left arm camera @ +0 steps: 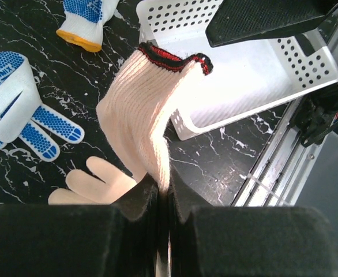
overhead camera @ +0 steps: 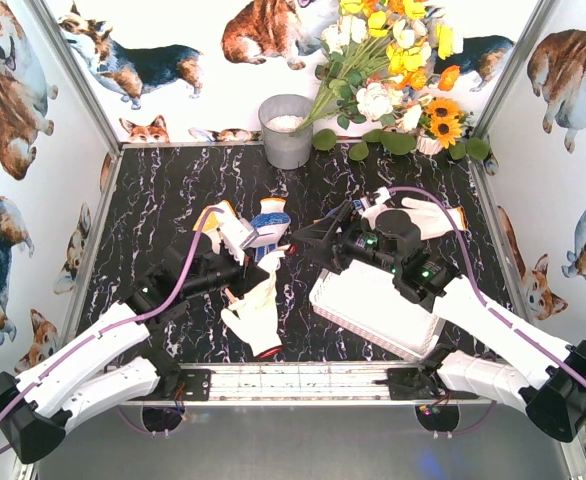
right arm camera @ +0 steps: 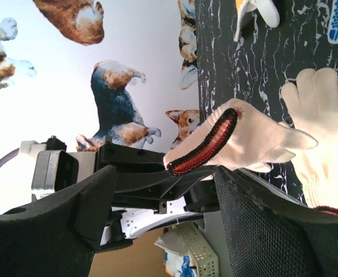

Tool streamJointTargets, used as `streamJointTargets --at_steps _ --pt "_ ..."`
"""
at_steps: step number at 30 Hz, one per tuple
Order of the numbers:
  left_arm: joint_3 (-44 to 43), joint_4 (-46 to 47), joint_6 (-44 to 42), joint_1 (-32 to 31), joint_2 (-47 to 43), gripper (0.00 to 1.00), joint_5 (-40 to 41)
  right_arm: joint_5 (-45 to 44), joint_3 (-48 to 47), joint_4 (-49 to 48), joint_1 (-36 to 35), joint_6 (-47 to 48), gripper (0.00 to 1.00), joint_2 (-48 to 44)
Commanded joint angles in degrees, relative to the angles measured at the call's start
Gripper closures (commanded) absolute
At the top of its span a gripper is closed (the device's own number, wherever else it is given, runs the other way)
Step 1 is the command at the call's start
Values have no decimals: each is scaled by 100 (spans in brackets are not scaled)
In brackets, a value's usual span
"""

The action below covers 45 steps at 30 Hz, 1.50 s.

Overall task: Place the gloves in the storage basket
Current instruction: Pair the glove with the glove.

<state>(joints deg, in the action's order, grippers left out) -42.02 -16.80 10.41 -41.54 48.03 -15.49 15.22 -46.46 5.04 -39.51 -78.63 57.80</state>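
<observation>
Black marbled tabletop (overhead camera: 163, 210) sits between corgi-printed walls. Toward its middle we see the left gripper (left arm camera: 163, 193), jaws pressed together on a cream glove (left arm camera: 143, 109) whose red-and-black cuff stands up off the surface. Beyond it lie blue-dotted gloves (left arm camera: 10, 98), and a second cream glove (overhead camera: 255, 315) lies flat by the near edge. We find the right gripper (right arm camera: 166, 179) with jaws spread wide, the held cuff between them. The storage basket (overhead camera: 373, 315) rests toward the near right corner, and an orange-cuffed glove (overhead camera: 435, 217) lies behind the right arm.
</observation>
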Motion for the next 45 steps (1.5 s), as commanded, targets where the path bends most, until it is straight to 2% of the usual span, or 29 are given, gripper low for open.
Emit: streamJointTargets --at_steps 1,6,14,16,18,20,22,24,26,28,29,31,37,41,45 --pt "-289 -170 -516 -3 54 100 -44 -552 -394 379 -173 -479 29 17" --pt "-206 -52 -502 -4 23 100 -116 -602 -510 803 -293 -930 28 342" --pt "-175 168 -505 -13 9 100 -358 -371 -676 571 -446 -1251 27 939" --pt "-175 186 -541 -16 22 100 -412 -317 -674 564 -469 -1247 30 1038" --pt "-175 77 -619 -14 69 100 -409 -295 -556 380 -479 -1306 46 1086" --pt "-264 -363 -780 -7 160 100 -256 -256 -422 97 -479 -1364 79 1108" --pt "-389 -679 -786 -3 203 100 189 -197 -398 -61 -479 -1351 100 1127" --pt "-417 -814 -750 -3 150 99 552 -206 -436 -64 -479 -1339 100 1141" --pt "-385 -845 -610 -3 67 82 938 -241 -470 -85 -479 -1361 100 1159" --pt "-368 -923 -463 -4 17 75 1367 -237 -503 -175 -479 -1401 100 1207" --pt "-350 -964 -394 -3 14 74 1537 -205 -512 -273 -479 -1434 100 1252" --pt "-298 -978 -285 -3 5 77 1702 -132 -541 -433 -487 -1501 100 1371" --pt "-456 -1354 -158 26 282 96 2496 14 -883 -525 -521 -1319 100 1820" --pt "-618 -1439 -357 184 592 99 2850 -170 -1290 -319 -652 -902 100 2088" --pt "-829 -1380 -701 507 964 100 2930 -195 -1517 -575 -746 -797 100 2459"
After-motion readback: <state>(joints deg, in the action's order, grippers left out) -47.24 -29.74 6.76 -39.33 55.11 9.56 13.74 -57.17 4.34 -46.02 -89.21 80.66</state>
